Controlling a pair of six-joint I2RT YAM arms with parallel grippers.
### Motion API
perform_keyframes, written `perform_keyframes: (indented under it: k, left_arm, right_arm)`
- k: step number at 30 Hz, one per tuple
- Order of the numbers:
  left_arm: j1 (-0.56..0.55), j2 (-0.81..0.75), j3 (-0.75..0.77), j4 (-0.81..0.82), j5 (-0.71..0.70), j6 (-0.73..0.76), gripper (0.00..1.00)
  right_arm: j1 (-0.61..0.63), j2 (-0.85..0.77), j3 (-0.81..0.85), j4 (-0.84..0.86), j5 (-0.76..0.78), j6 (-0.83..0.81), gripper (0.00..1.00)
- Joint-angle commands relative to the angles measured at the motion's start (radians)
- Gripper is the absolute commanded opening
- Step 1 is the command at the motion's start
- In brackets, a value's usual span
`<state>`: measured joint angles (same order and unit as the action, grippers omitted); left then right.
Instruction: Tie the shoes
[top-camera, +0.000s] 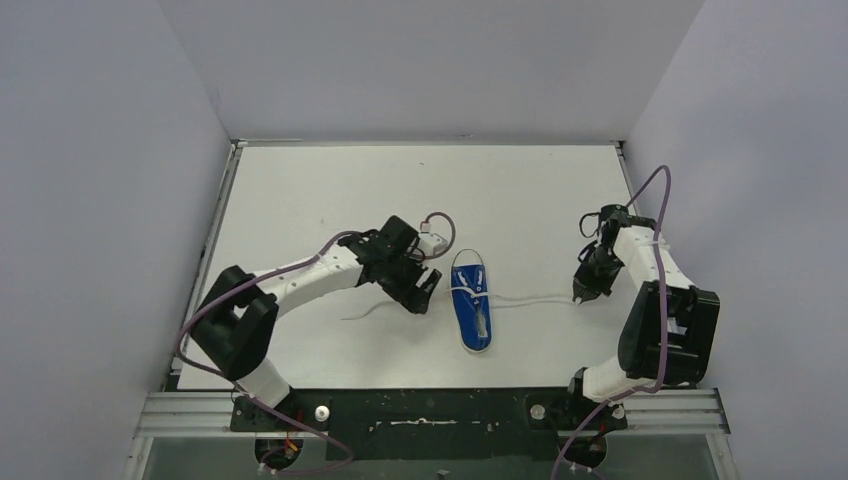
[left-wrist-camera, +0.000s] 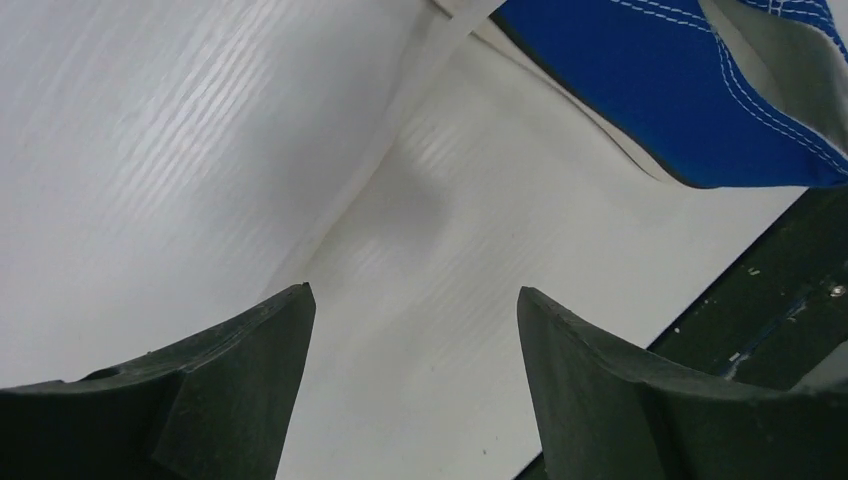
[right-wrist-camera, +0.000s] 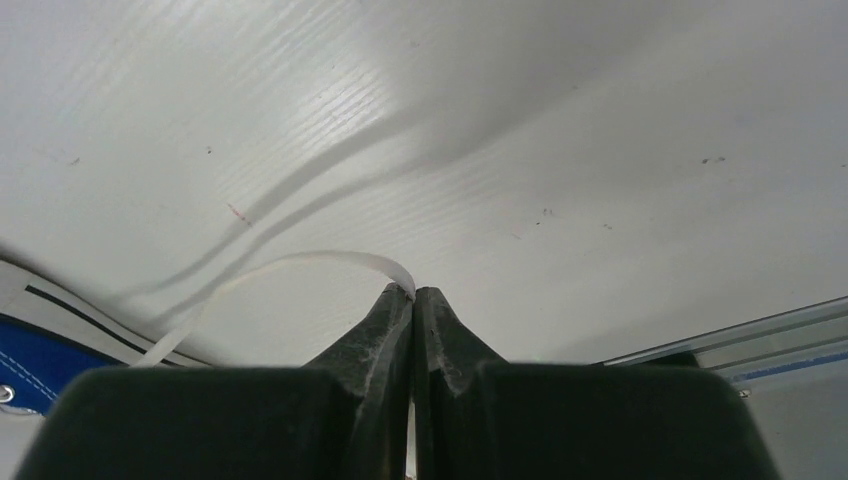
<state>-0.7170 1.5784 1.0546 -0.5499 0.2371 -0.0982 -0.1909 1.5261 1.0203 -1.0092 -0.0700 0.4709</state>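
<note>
Seen from above, a small blue shoe with a white sole rim lay on a white desk. It sat near the front edge, roughly midway between two robot arms. Its white toe cap pointed toward the far wall and its open heel end pointed toward the arm bases.

The left arm reached in from the left. The left tool sat low, just beside the shoe's left side. In the left wrist view the left tool was open, its two dark fingers spread wide over bare desk. The shoe's blue canvas filled the upper right corner of that view. The left lace lay slack on the desk, trailing from the shoe out to the left, under the left arm.

The right arm bent in from the right. The right tool was well apart from the shoe. The right lace ran from the shoe across the desk to that tool in a nearly straight line.

In the right wrist view the right tool was closed. Its fingertips pinched the end of the right lace, which curved away toward the shoe at the lower left edge. The lace cast soft shadows on the desk.
</note>
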Motion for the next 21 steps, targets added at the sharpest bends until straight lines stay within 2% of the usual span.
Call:
perform_keyframes:
  k: [1,5,11,18,21]
  left_arm:
    - [-0.053,0.153,0.071,0.167,0.010,0.125,0.70]
    - [-0.058,0.248,0.127,0.225,-0.041,0.127,0.64]
    - [-0.061,0.308,0.150,0.316,-0.016,0.105,0.60]
    - [-0.106,0.308,0.097,0.365,0.012,0.058,0.52]
    - [-0.108,0.312,0.078,0.382,-0.012,0.047,0.42]
  right_arm:
    - [0.022,-0.073,-0.030,0.009,-0.054,-0.037,0.00]
    - [0.036,-0.092,-0.032,-0.013,-0.104,-0.042,0.00]
    - [0.047,-0.109,-0.020,-0.036,-0.111,-0.046,0.00]
    - [0.047,-0.120,-0.015,-0.043,-0.114,-0.046,0.00]
    - [0.047,-0.125,-0.020,-0.038,-0.115,-0.043,0.00]
